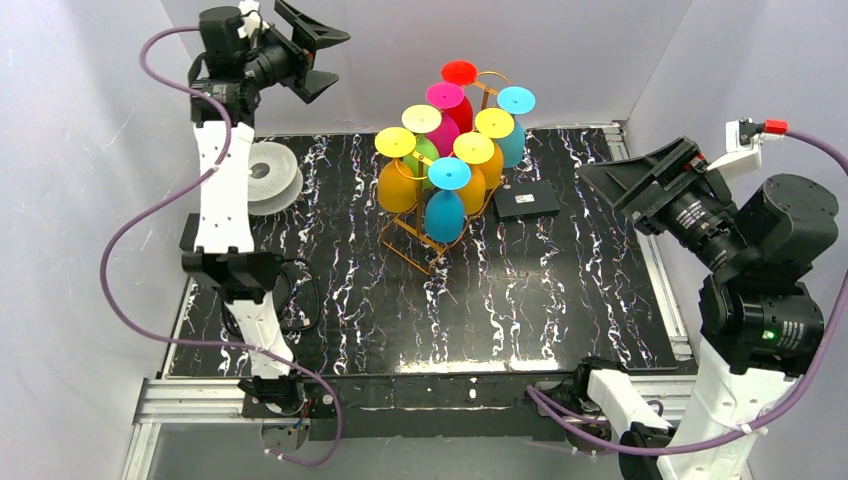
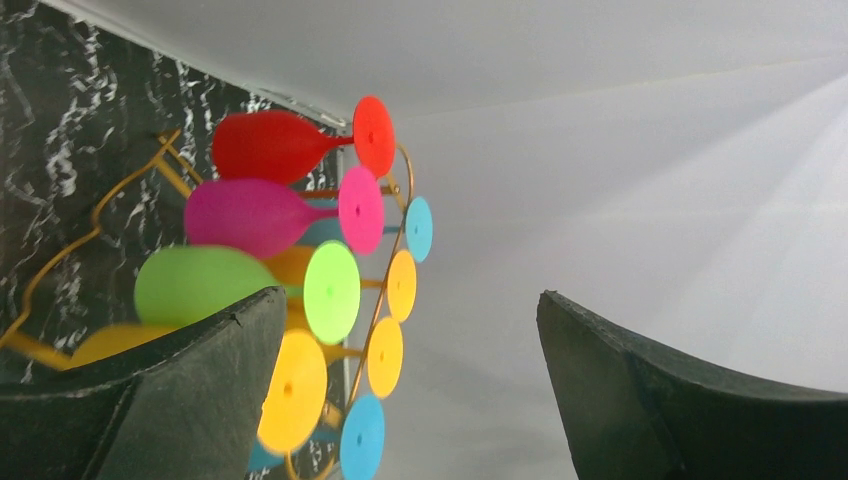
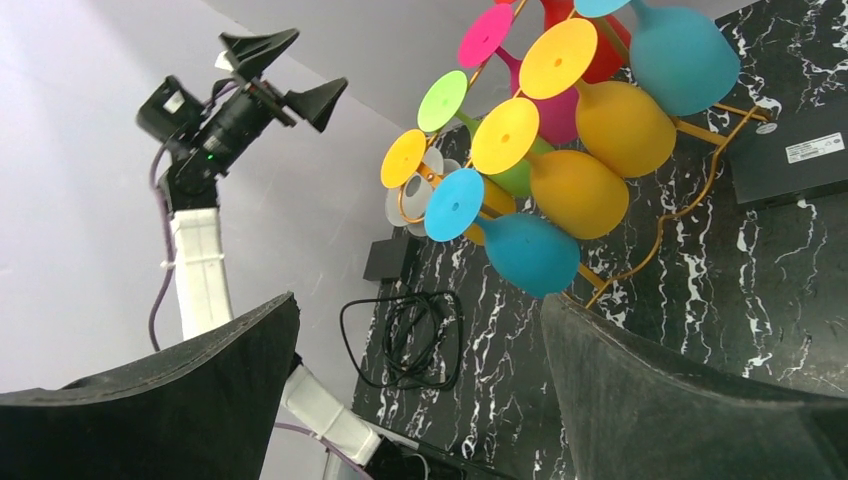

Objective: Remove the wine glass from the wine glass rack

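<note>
The wine glass rack, a thin golden wire stand, is at the back middle of the black marble table. Several coloured wine glasses hang on it bowl down, feet up, the teal one nearest. My left gripper is held high at the back left, open and empty, well apart from the rack. In its wrist view the red, pink and green glasses lie beyond its left finger. My right gripper hovers open and empty to the right of the rack. Its wrist view shows the teal glass ahead.
A white spool lies at the table's left edge and a flat black box just right of the rack. A coiled black cable rests by the left arm. White walls close in the back and both sides.
</note>
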Robot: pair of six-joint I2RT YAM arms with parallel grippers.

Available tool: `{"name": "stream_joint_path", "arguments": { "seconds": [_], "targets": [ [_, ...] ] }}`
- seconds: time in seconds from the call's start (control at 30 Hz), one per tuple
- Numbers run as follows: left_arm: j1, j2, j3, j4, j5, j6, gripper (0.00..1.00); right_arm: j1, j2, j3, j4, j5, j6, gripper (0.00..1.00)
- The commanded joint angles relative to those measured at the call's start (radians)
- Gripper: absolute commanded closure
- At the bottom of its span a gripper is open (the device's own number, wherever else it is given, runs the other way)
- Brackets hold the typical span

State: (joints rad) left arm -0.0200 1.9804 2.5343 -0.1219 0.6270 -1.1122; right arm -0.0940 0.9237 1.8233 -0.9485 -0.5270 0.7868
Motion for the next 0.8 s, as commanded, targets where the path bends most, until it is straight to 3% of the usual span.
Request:
{"name": "stream_joint_path", "arguments": {
  "seconds": [0.0,0.37,0.77],
  "targets": [
    [-0.009,0.088,0.031,0.208,0.069,-0.088,0.05,0.000,0.023,0.000,0.044,-0.019,-0.068,0.02],
    [-0.081,0.255,0.086,0.312,0.019,-0.126,0.06,-0.002,0.071,-0.042,0.058,-0.022,-0.128,0.02],
    [-0.194,0.323,0.089,0.379,-0.030,-0.100,0.12,-0.002,0.091,-0.082,0.071,-0.064,-0.141,0.02]
  ]
}}
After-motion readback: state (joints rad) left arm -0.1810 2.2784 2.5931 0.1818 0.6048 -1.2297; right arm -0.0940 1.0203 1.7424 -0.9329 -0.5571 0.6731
